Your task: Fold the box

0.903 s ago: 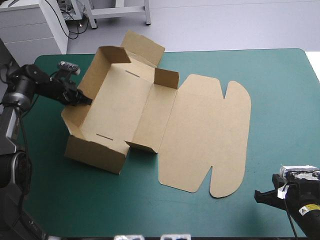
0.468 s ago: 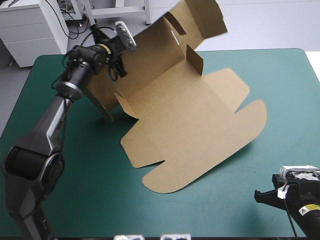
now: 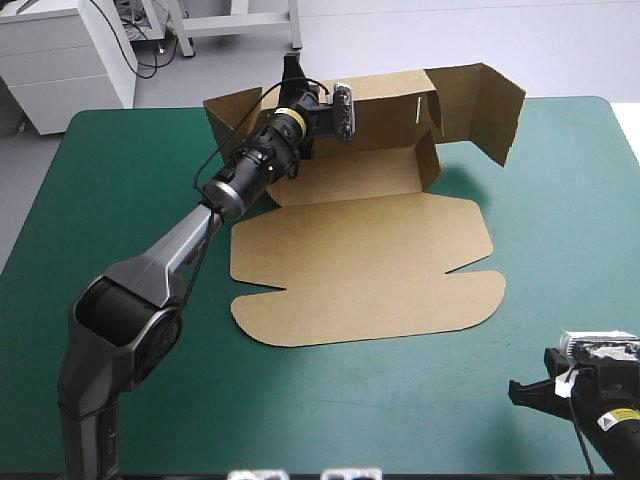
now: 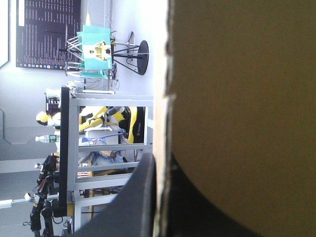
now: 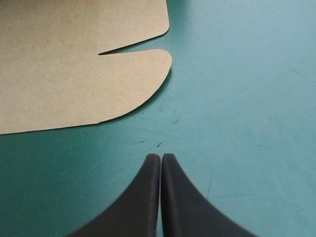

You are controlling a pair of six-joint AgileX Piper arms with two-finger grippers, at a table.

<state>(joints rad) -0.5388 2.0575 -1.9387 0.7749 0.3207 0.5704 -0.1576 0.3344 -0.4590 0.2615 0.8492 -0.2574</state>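
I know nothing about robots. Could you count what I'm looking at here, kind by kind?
Brown cardboard box: 1
Black grippers: 2, the left gripper and the right gripper
Teal-green table: 1
Total: 4

This seems to be a laboratory: a table (image 3: 300,420) with a teal-green cover on a plain grey floor (image 3: 450,45), and beyond its far edge a white cabinet (image 3: 70,90), loose cables (image 3: 158,58) and a white metal frame (image 3: 240,20).
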